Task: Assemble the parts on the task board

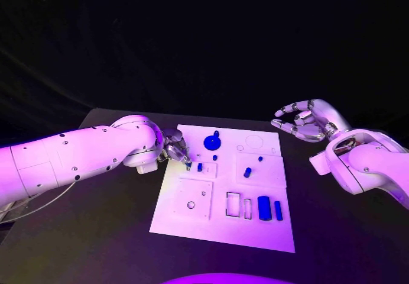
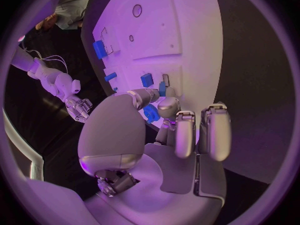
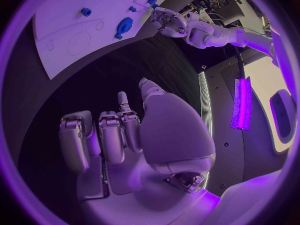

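The left silver hand (image 1: 175, 148) hovered at the white task board's (image 1: 223, 234) left edge, fingertips pinching a small rectangular blue part (image 2: 151, 114). It needed lowering squarely over its slot. The right silver hand (image 1: 305, 120) hung empty, fingers loosely curled, well off the board.

This looks like a robotics lab or a staged demo booth, not a home or shop. In the head view a black table (image 1: 102, 236) fills the lower half of the frame, and behind it, across the whole upper half, hangs a dark backdrop (image 1: 204, 47) like a cloth curtain. A white task board (image 1: 256, 234) lies at the frame's centre, between 2 white robot arms entering from the left and right edges. Cables (image 1: 34, 210) trail at the lower left. In the right wrist view a glowing light strip (image 3: 241, 102) stands at the right of the circle.
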Available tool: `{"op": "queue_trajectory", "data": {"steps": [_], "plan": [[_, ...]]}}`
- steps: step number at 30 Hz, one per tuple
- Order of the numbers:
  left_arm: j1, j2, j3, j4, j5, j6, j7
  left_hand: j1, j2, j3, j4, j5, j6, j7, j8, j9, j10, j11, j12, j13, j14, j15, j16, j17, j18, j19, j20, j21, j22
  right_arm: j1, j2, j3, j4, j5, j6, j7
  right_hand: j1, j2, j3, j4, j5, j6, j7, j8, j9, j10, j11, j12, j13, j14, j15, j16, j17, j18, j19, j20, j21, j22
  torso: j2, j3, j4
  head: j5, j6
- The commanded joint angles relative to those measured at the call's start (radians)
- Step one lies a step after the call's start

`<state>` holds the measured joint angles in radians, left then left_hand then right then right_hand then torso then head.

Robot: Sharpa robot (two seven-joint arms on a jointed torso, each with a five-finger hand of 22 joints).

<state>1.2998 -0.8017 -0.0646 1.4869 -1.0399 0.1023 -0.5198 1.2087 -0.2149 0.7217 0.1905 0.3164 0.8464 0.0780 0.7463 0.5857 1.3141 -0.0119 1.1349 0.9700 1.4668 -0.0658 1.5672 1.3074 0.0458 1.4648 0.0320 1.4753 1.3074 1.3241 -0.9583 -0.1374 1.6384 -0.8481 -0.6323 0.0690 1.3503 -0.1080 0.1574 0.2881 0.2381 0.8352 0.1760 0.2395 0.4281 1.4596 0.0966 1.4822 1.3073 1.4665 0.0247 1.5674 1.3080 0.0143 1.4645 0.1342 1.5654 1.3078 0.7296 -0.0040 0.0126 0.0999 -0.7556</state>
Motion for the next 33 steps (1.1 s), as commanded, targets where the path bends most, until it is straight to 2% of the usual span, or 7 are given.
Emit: {"op": "queue_trajectory", "data": {"steps": [1,14,33], "plan": [[-0.001,0.002,0.000,0.003,-0.033,0.008,-0.003,-0.010,0.001,0.153,-0.147,0.008,0.019,-0.012,0.005,0.035,0.010,-0.001,0.006,0.003,0.104,-0.005,0.004,0.263,-0.009,0.031,-0.006,0.007,0.106,-0.001,0.000,0.000,0.002,-0.011,0.005,0.008,-0.007,0.001,0.000,0.001,0.000,0.004,-0.002,0.005,-0.001,0.001,-0.005,-0.002,0.150,0.096,-0.005,-0.006,0.231,-0.014,0.106,-0.009,0.005,0.263,0.000,0.0002,0.0000,0.002,-0.001],[-0.003,0.001,-0.003,0.008,-0.053,0.048,-0.022,-0.018,-0.005,0.161,-0.151,0.019,0.023,-0.015,0.009,0.037,0.011,-0.003,0.003,0.000,0.104,-0.007,0.004,0.263,-0.010,0.033,-0.007,0.009,0.110,-0.001,0.000,0.000,0.002,-0.011,0.004,0.008,-0.007,0.001,0.000,0.001,0.000,0.004,-0.002,0.005,-0.001,0.001,-0.005,-0.002,0.150,0.096,-0.005,-0.006,0.231,-0.014,0.106,-0.009,0.005,0.263,-0.001,-0.0008,0.0002,0.004,-0.004],[-0.004,0.001,-0.004,0.018,-0.049,0.068,-0.023,-0.025,-0.013,0.171,-0.158,0.034,0.030,-0.018,0.015,0.040,0.018,-0.006,0.008,0.008,0.104,-0.009,0.004,0.263,-0.010,0.035,-0.009,0.012,0.114,-0.001,0.001,0.000,0.002,-0.011,0.004,0.009,-0.007,0.001,0.000,0.001,0.000,0.004,-0.002,0.005,-0.001,0.001,-0.005,-0.002,0.150,0.096,-0.005,-0.006,0.231,-0.014,0.106,-0.009,0.005,0.263,0.000,-0.0006,0.0001,0.005,-0.005]]}}
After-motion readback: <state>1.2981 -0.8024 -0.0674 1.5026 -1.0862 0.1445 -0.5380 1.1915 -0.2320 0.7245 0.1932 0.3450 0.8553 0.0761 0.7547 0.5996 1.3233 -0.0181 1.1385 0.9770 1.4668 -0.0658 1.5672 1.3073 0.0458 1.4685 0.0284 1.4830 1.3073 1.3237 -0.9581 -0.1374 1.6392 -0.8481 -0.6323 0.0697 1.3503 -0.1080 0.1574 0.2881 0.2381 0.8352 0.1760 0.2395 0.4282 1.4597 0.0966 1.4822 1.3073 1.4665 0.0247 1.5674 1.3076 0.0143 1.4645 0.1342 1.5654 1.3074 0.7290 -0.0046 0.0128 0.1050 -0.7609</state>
